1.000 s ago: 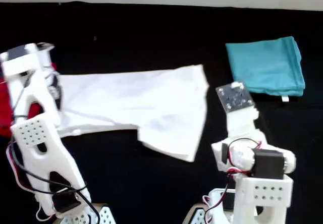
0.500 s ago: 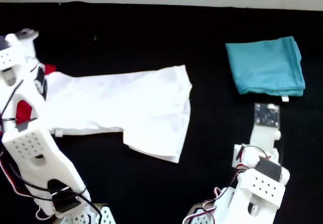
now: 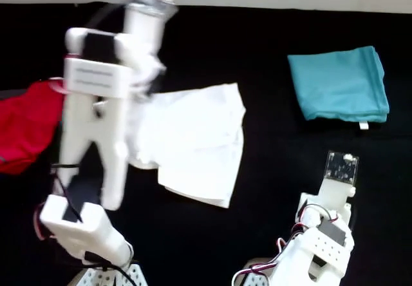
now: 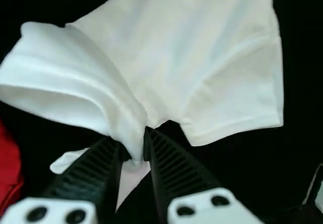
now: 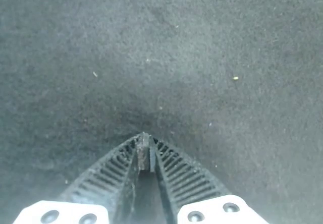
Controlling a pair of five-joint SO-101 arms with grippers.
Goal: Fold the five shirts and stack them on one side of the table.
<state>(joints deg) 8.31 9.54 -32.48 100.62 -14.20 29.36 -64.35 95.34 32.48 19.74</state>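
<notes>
The left claw (image 4: 133, 144) pinches a soft, rumpled fold of the white shirt (image 4: 202, 57) between two ribbed black fingers. The right claw (image 5: 145, 151) is closed on nothing above the matte black table (image 5: 212, 52). Three shirts show: the white one left of centre, a crumpled red shirt (image 3: 26, 125) at the left edge, and a squarely folded teal shirt (image 3: 338, 83) far right.

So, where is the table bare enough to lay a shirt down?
Bare table runs between the white shirt and the teal shirt, and along the far edge behind both. The left side is crowded: the red shirt, the left gripper and the white shirt meet there.
</notes>
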